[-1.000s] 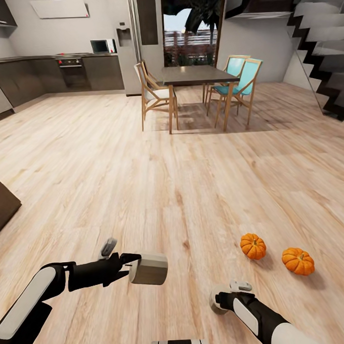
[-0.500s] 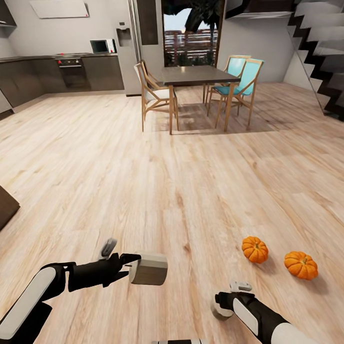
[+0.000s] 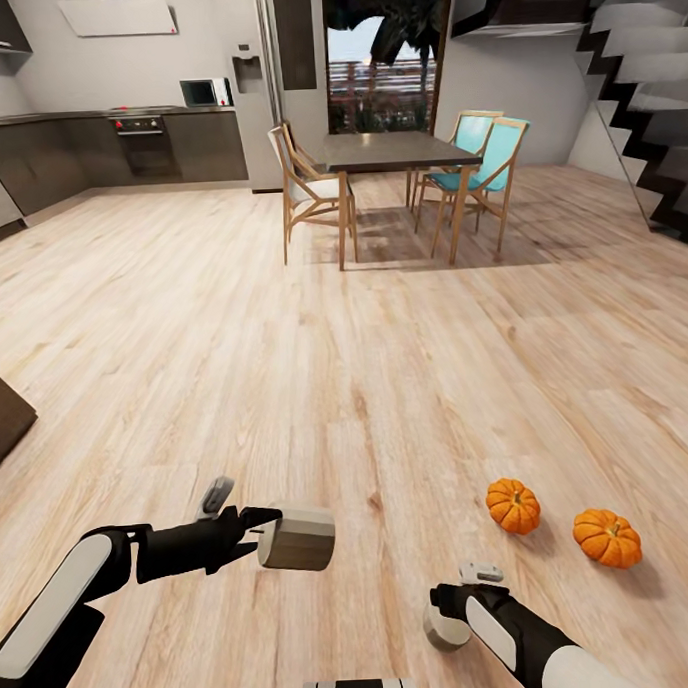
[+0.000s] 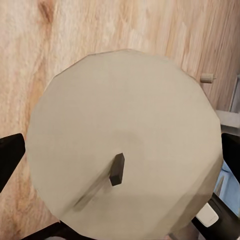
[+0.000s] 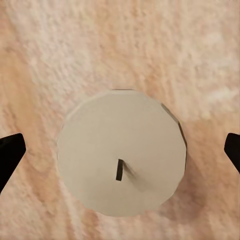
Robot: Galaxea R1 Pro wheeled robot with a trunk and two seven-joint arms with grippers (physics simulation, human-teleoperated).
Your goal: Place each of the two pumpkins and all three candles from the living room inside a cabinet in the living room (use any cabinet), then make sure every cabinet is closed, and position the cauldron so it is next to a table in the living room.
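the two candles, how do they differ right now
The cream cylinder candle clamped in the left pincer is lifted off the floor and lies sideways; the second cream candle under the right pincer stands upright on the pale wooden floor, its fingertips spread wide of it and not touching. Both are cream, round, with a short dark wick.

White-shelled forearms, black jointed wrists, dark left hand [image 3: 254,534], grey-white fittings
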